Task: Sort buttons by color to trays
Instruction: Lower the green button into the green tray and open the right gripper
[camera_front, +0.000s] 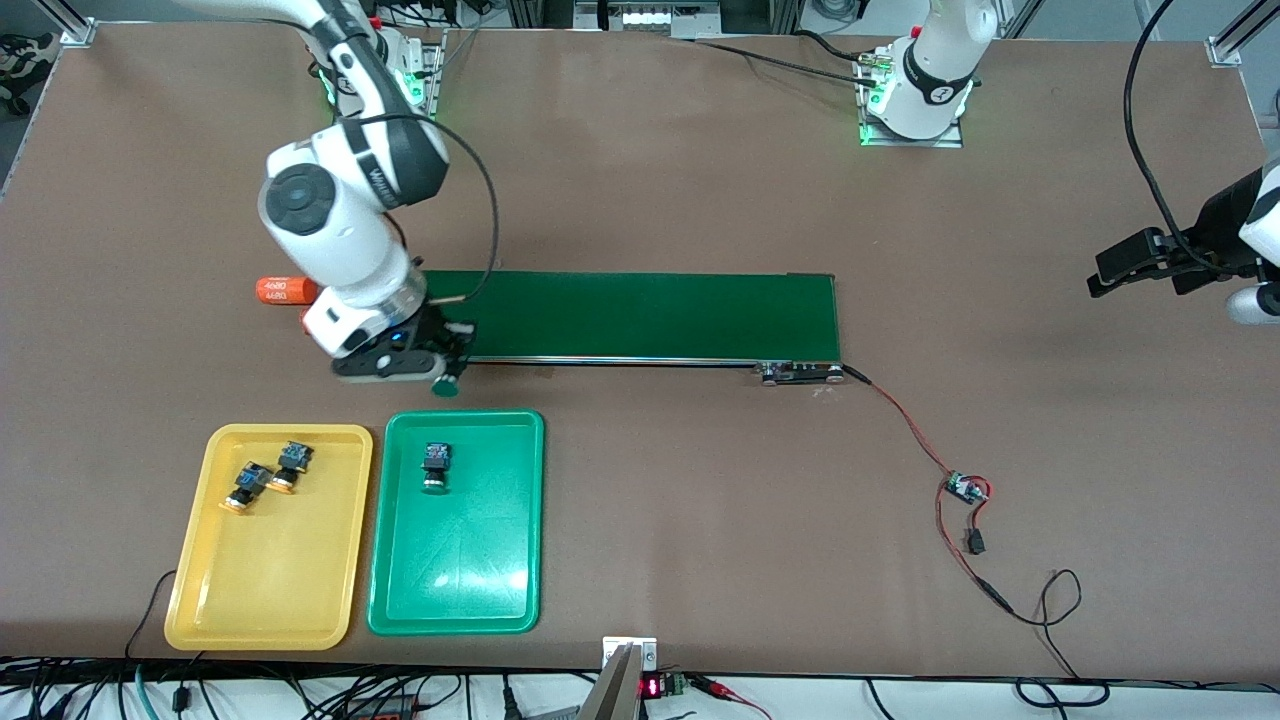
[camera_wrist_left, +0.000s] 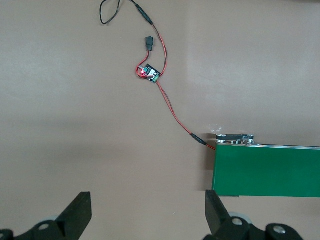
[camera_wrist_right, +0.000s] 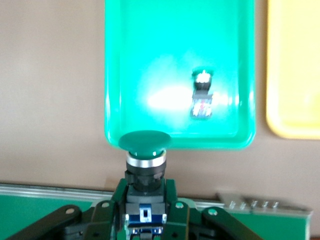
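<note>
Belt (camera_front: 650, 315): long dark-green conveyor lying mid-table.
Yellow tray (camera_front: 270, 590): holds two orange-capped buttons (camera_front: 268, 474), touching.
Green tray (camera_front: 460, 560): beside the yellow one, holding one green-capped button (camera_front: 435, 467).
Right gripper (camera_front: 445, 365): at the belt's end toward the right arm, pinching a second green button (camera_wrist_right: 145, 150).
Left gripper (camera_wrist_left: 147, 215): waiting, fingers spread, over bare table.

The orange cylinder (camera_front: 286, 290) beside the conveyor belt (camera_front: 650, 315) is marked "4680", printed twice. The red display (camera_front: 651, 687) at the surface edge is illegible.
</note>
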